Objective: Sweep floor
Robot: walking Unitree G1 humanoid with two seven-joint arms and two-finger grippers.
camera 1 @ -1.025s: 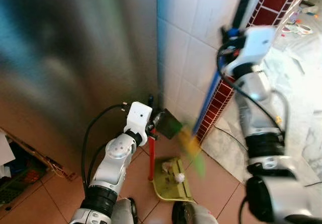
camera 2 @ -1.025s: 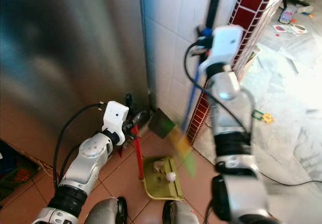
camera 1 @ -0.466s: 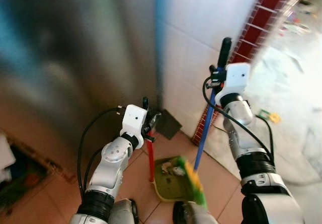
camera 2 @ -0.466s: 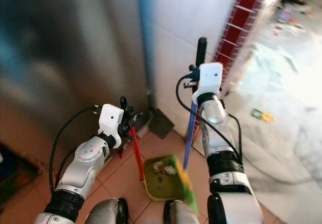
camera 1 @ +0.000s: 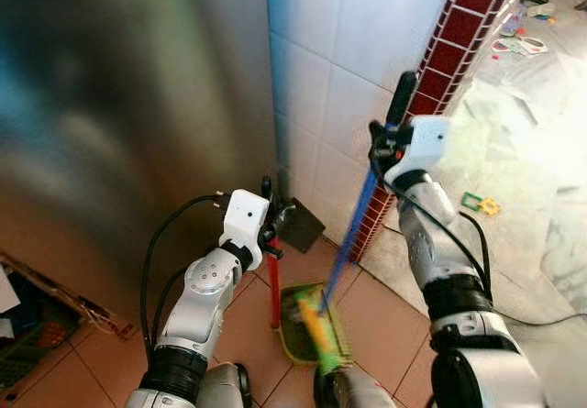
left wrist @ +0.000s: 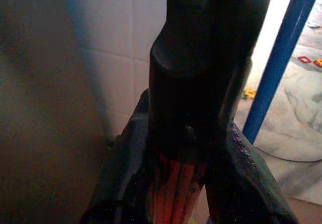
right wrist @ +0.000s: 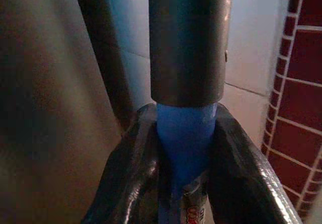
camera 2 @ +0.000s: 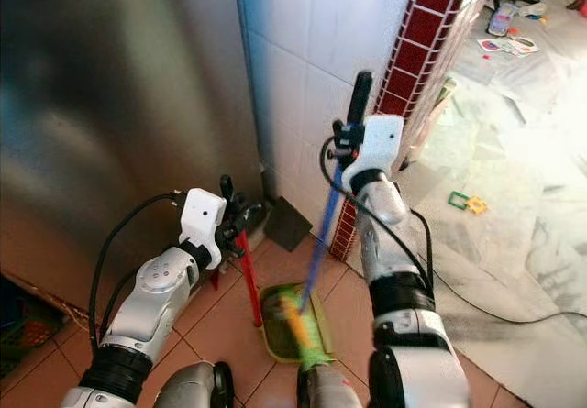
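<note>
Right gripper [right wrist: 186, 148]: you have both fingers pinched on the blue broom [camera 2: 323, 234] handle, just below its black grip, in front of the white tiled wall [camera 1: 330, 78]. Broom slants down; its blurred green-yellow bristles sit over the green dustpan [camera 2: 275, 330] on the tile floor [camera 1: 385, 325]. Left gripper [left wrist: 186, 178]: fingers clamped on the dustpan's upright red handle [camera 1: 274, 289], beside the steel fridge [camera 1: 128, 105].
</note>
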